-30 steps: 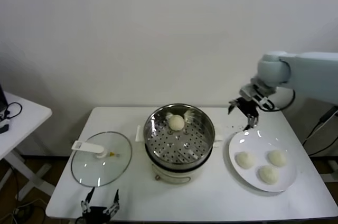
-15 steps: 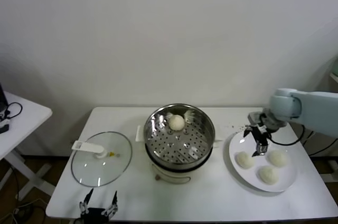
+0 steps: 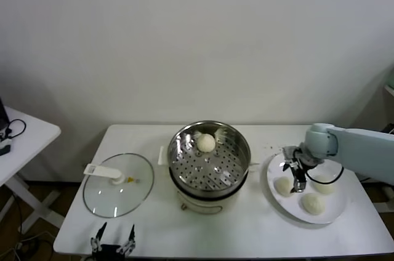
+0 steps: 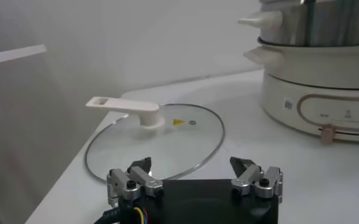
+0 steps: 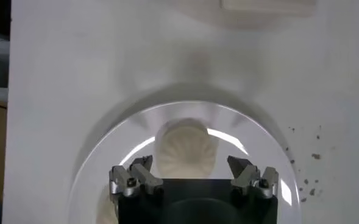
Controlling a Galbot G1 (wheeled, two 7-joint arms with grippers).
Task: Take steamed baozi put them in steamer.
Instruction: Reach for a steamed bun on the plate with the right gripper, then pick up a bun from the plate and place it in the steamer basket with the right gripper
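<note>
One baozi lies at the back of the shiny perforated steamer on its cream base. Three more baozi lie on the white plate to its right: one on the left, one at the front, one on the right. My right gripper is open and low over the plate, just above the left baozi, which sits between its fingers in the right wrist view. My left gripper is open and parked at the table's front edge, before the glass lid.
A round glass lid with a white handle lies on the table left of the steamer, also shown in the left wrist view. A side table stands at the far left. Dark crumbs speckle the table behind the plate.
My right gripper has come down from above the table behind the plate to low over the left baozi. The left arm has moved only slightly.
</note>
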